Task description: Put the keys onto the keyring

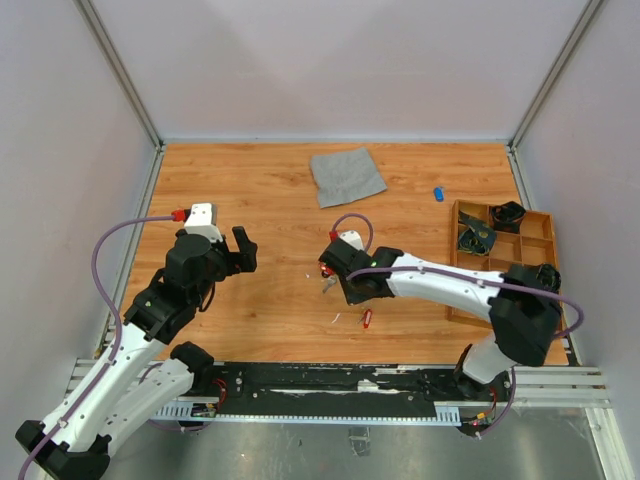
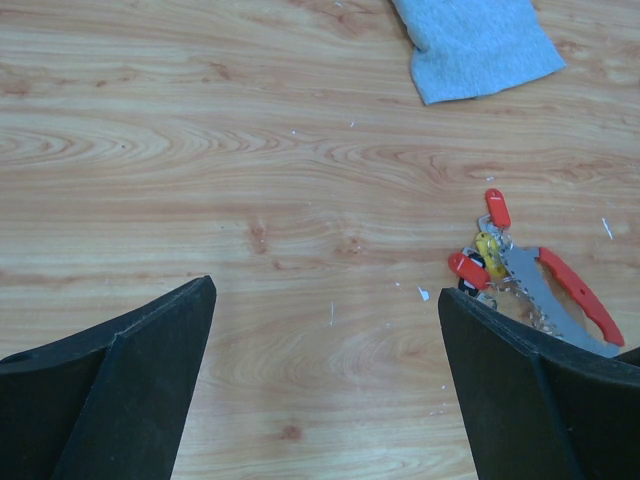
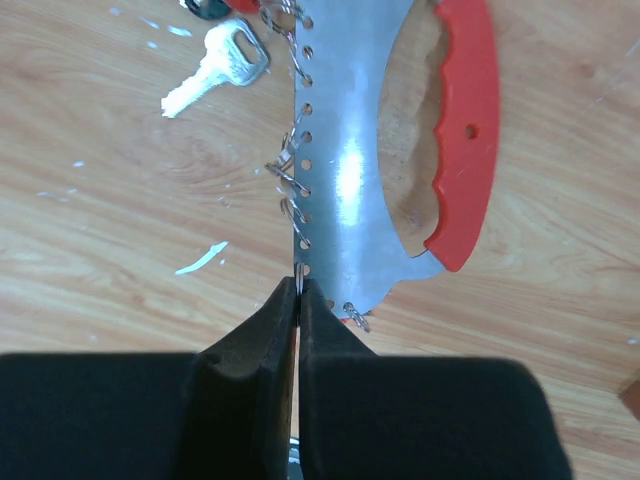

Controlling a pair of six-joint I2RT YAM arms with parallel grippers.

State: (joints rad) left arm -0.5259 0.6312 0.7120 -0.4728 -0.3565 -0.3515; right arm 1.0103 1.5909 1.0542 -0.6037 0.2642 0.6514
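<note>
Right claw (image 3: 298, 290) pinches the keyring; left claw (image 2: 325, 292) hangs open nearby.

The keyring (image 3: 350, 170), a silvery perforated plate with a red grip, is held up over the desk (image 2: 200, 150) at the centre of the top view. The right claw's fingers are pressed together on the plate's lower edge, seemingly on a small wire loop. A silver key (image 3: 220, 68) lies at the upper left of the right wrist view. Red and yellow keys (image 2: 480, 262) cluster at the plate's end. A red key (image 1: 367, 318) lies apart, lower centre in the top view. The left claw, fingers wide apart, holds nothing. The edge grip looks thin, so the plate could slip or pivot. The tiny keys could skid away when pinched.
</note>
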